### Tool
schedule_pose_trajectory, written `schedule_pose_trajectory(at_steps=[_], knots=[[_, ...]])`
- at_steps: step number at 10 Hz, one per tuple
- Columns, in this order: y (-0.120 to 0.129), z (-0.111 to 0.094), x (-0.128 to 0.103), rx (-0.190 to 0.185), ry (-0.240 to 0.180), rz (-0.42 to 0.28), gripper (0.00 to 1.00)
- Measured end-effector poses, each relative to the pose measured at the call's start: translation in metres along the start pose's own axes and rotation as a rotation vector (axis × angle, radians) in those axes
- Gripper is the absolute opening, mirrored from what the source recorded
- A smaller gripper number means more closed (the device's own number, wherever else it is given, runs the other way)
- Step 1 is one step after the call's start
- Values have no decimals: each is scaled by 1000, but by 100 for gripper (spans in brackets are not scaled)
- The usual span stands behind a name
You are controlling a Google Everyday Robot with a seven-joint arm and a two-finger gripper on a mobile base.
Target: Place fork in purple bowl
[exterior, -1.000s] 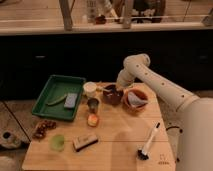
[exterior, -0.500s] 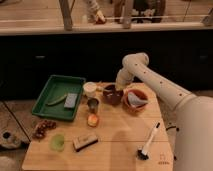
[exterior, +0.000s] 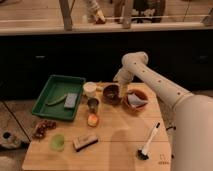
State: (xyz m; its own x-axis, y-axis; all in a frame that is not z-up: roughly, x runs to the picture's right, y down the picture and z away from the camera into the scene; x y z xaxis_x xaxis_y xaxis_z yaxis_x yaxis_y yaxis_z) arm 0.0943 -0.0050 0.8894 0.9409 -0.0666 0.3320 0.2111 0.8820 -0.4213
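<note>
Dark cabinet fronts and a glazed ledge stand behind a pale wooden tabletop. Far left of the hand lies a green plastic tray, with a small green cup well below it. Closer in, a white cup and a small metal cup stand just left of the dark purple bowl.

The robot's hand hangs over that bowl's right rim, with a reddish-brown bowl just to its right. I cannot tell whether the hand is open or closed, nor whether it grips anything. The fork I cannot place for sure. Nothing pale shows in the purple bowl, and the large whitish piece lying in the reddish-brown one is not it. Below and right of the hand lies a long white-handled, black-bristled brush.

If the fork still has to go in, the hand should be centred over the purple bowl and low. Otherwise the fork could bounce into the neighbouring bowl or strike the cups.

I count two bowls, three cups, one tray and one brush.
</note>
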Motion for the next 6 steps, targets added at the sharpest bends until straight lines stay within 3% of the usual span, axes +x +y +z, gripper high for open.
schedule_pose_trajectory(at_steps=[6], knots=[[1,-3,10,-11,-17,3,80]])
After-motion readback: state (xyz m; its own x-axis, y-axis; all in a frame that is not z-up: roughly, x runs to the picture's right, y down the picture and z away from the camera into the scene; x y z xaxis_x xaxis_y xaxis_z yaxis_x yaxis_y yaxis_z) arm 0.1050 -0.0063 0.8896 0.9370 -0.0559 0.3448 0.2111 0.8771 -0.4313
